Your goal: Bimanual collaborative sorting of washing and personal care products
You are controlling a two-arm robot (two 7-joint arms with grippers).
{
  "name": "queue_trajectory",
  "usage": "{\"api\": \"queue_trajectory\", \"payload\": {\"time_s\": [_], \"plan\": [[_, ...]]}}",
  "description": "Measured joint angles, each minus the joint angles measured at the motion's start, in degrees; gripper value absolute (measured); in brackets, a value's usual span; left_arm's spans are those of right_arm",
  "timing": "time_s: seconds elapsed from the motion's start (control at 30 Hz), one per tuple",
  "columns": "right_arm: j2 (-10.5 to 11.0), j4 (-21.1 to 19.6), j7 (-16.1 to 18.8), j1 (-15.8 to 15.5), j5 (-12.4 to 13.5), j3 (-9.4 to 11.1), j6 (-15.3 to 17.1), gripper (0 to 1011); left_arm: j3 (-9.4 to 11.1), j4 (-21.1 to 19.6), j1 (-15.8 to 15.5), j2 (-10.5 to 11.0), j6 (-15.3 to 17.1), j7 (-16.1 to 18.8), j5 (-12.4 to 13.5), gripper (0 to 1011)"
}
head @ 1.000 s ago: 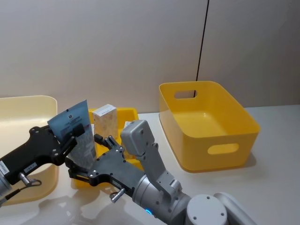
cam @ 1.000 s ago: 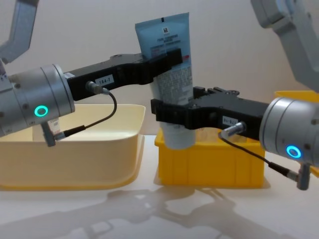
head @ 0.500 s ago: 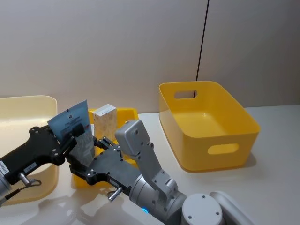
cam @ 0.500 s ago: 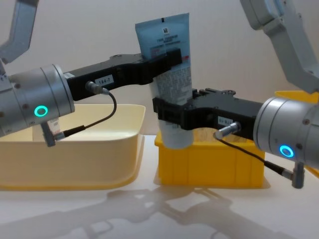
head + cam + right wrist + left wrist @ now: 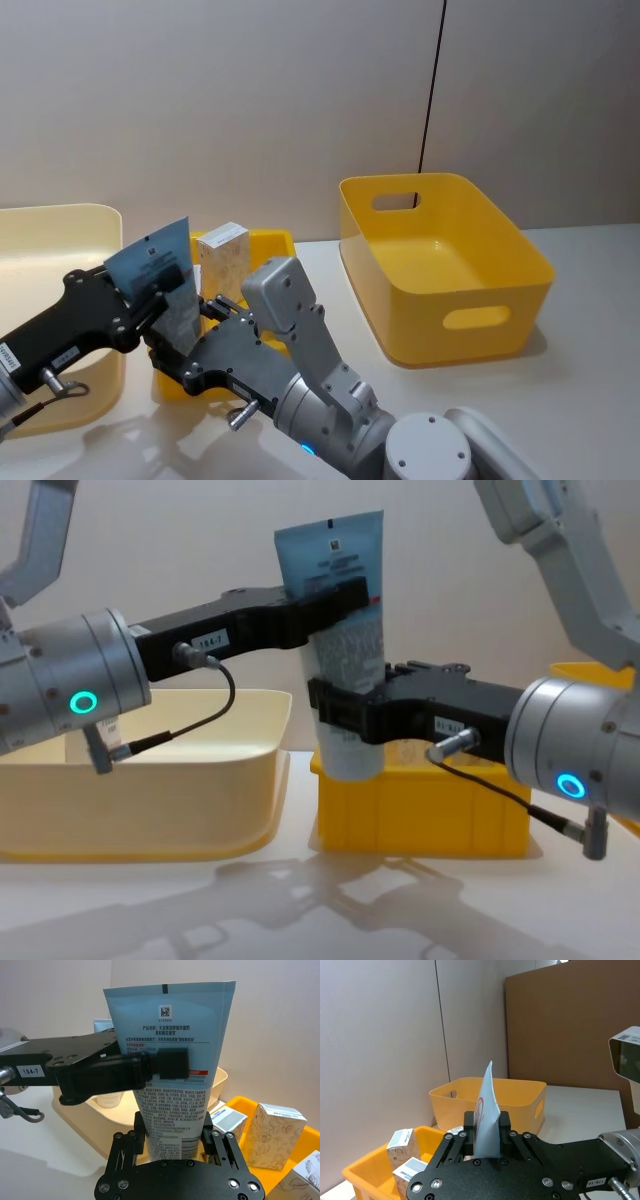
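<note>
The right end effector (image 5: pixel 345 708) clamps the lower half of the upright pale-blue squeeze tube (image 5: pixel 348 652), and the left end effector (image 5: pixel 335 602) pinches it higher up, below the crimped end. The tube is held in front of the small yellow bin (image 5: pixel 420 810), where cream marbled cartons (image 5: pixel 224 255) stand. The larger yellow bin (image 5: pixel 440 265) sits on the counter farther back, well apart to the right.

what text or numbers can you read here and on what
"184-7": white label on the left arm.
Tube: lines of Chinese print and a square code, too small to quote safely.
Label on the right arm: "178-1", last digit unclear.
Cartons: print too small to read.
</note>
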Motion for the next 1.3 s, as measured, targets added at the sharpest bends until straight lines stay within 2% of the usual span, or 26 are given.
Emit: {"api": "queue_trajectory", "payload": {"time_s": [0.07, 0.1, 0.2, 0.37, 0.4, 0.5, 0.53, 0.67, 0.73, 0.8, 1.3], "plan": [[-0.01, 0.01, -0.02, 0.01, -0.03, -0.01, 0.0, 617, 0.0, 0.0, 0.0, 0.0, 0.0, 0.0, 0.0, 316], [-0.01, 0.01, -0.02, 0.01, -0.04, -0.01, 0.0, 614, 0.0, 0.0, 0.0, 0.0, 0.0, -0.01, 0.0, 374], [-0.03, 0.03, -0.04, 0.02, -0.08, -0.03, -0.01, 598, 0.0, 0.0, 0.0, 0.01, 0.0, -0.01, 0.0, 434], [-0.06, 0.07, -0.08, 0.05, -0.13, -0.05, -0.02, 565, 0.0, 0.0, 0.0, 0.03, 0.0, -0.01, 0.0, 632], [-0.06, 0.07, -0.08, 0.05, -0.13, -0.05, -0.03, 556, 0.0, 0.0, 0.0, 0.03, 0.0, -0.01, 0.01, 632], [-0.07, 0.08, -0.1, 0.06, -0.15, -0.05, -0.04, 542, 0.0, 0.01, 0.0, 0.04, 0.0, -0.01, 0.02, 748], [-0.09, 0.08, -0.1, 0.06, -0.16, -0.03, -0.04, 534, 0.0, 0.0, 0.0, 0.04, 0.0, 0.0, 0.02, 748], [-0.2, 0.09, -0.19, 0.06, -0.2, 0.12, -0.25, 507, 0.0, 0.01, 0.0, 0.06, 0.0, 0.01, 0.03, 901], [-0.28, 0.08, -0.26, 0.03, -0.22, 0.27, -0.43, 495, 0.0, 0.01, 0.0, 0.07, 0.0, 0.01, 0.03, 928], [-0.44, 0.06, -0.46, -0.02, -0.23, 0.61, -0.92, 485, 0.0, 0.01, 0.0, 0.08, 0.0, 0.01, 0.04, 1003], [-1.29, -1.59, -2.91, -0.47, 0.13, 4.51, -3.86, 419, -0.01, 0.01, 0.0, 0.08, 0.0, 0.02, 0.04, 1003]]}}
